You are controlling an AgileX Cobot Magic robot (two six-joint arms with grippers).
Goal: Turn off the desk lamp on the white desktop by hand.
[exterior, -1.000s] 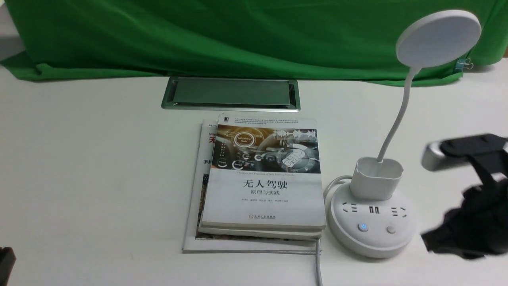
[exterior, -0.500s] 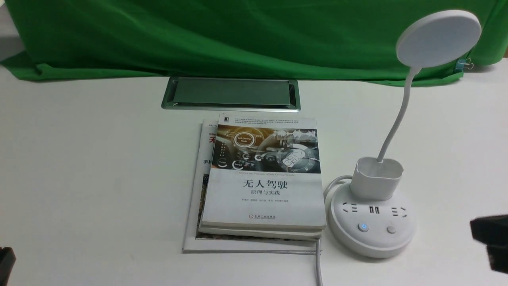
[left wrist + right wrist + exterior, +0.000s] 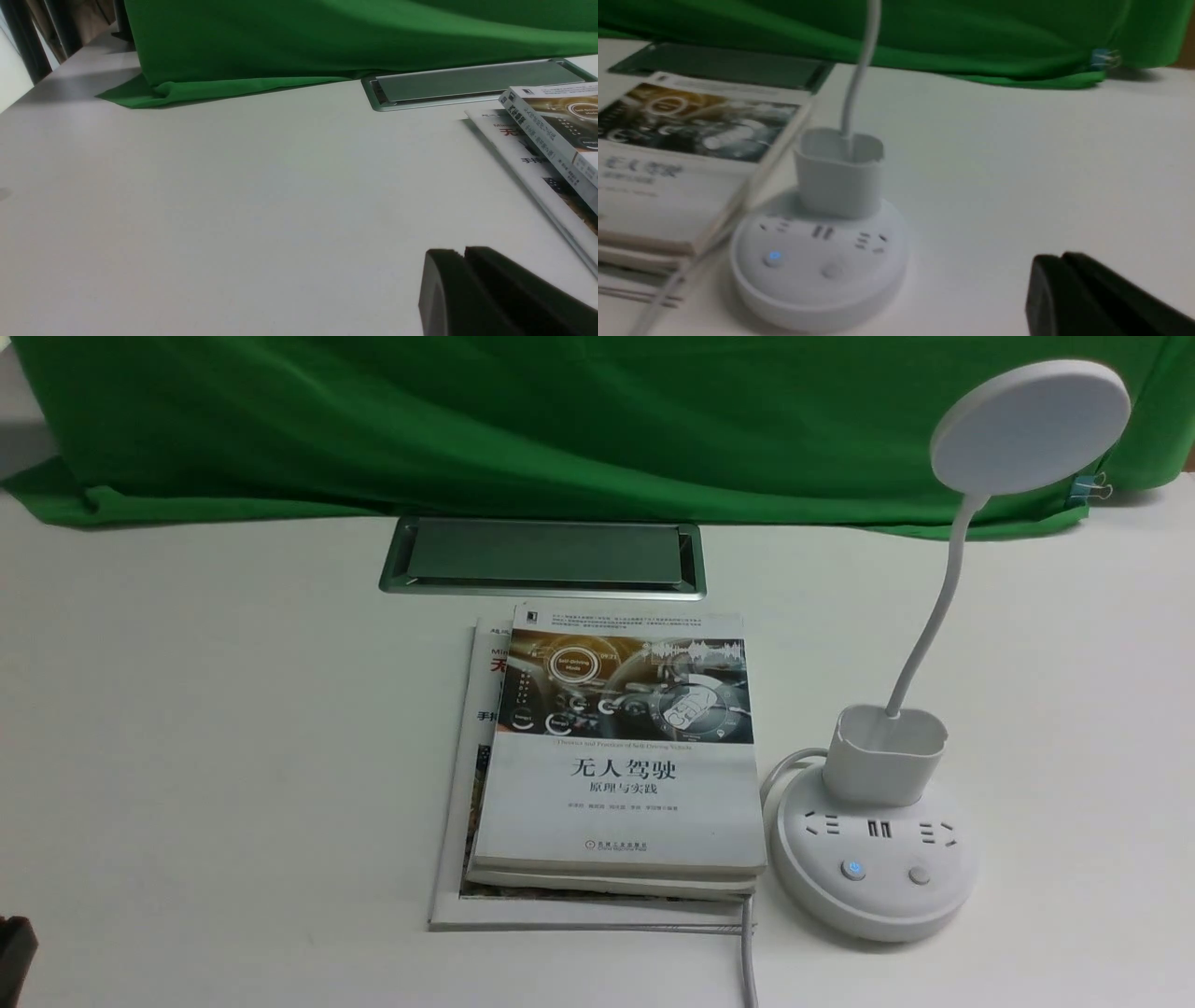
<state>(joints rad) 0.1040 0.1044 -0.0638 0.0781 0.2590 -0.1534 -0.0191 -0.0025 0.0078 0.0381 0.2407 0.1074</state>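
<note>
White desk lamp [image 3: 885, 756]: stands on the right side of the table [image 3: 233, 709], its round base just beside the stacked books [image 3: 621, 756].
Disc head [image 3: 1030, 427]: raised on the thin neck, in front of the green cloth [image 3: 560, 420].
Base buttons: the left button [image 3: 853, 869] glows blue, while the right button [image 3: 920, 875] is unlit.
Cord [image 3: 747, 961]: runs from the base toward the near table edge.
Hatch [image 3: 541, 555]: grey metal, set into the table behind the books.
Left end effector [image 3: 465, 261]: fingers pressed together, gripping nothing — low over the table, well apart from the desk lamp.
Right end effector [image 3: 1062, 263]: the view is blurred, but the fingers look closed on nothing — near the lamp base, not touching it.
</note>
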